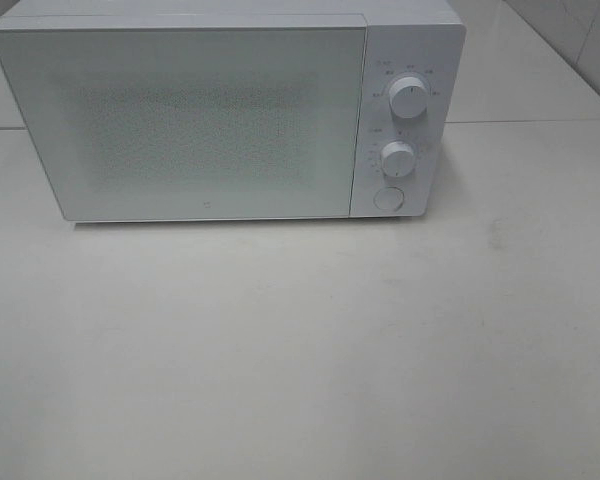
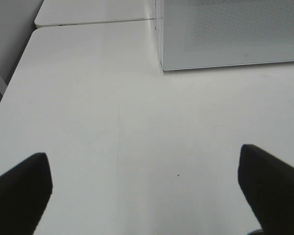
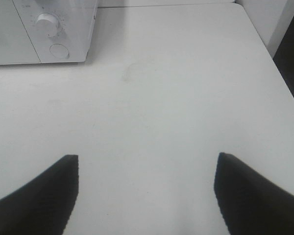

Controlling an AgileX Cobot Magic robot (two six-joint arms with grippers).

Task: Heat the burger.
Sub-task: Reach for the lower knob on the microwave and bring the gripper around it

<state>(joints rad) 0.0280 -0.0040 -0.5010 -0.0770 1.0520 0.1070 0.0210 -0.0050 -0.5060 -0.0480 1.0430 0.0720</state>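
White desk point(image 1: 300, 380) fills the scene, carrying a white microwave point(image 1: 180, 120) at its far edge, with the door point(image 1: 190, 60) closed. An upper dial point(image 1: 408, 97), a lower dial point(image 1: 398, 158) and a round button point(image 1: 388, 198) are stacked down its right panel. No burger shows in any view. It may sit behind the speckled door, which hides the inside, so I cannot tell.

Near the microwave's front left corner the left gripper point(image 2: 143, 159) hovers over the desk, jaws spread wide and empty. On the dial side the right gripper point(image 3: 148, 160) hangs likewise spread and empty. Both seem parked back from the appliance, probably so the door can swing and the button is reachable.
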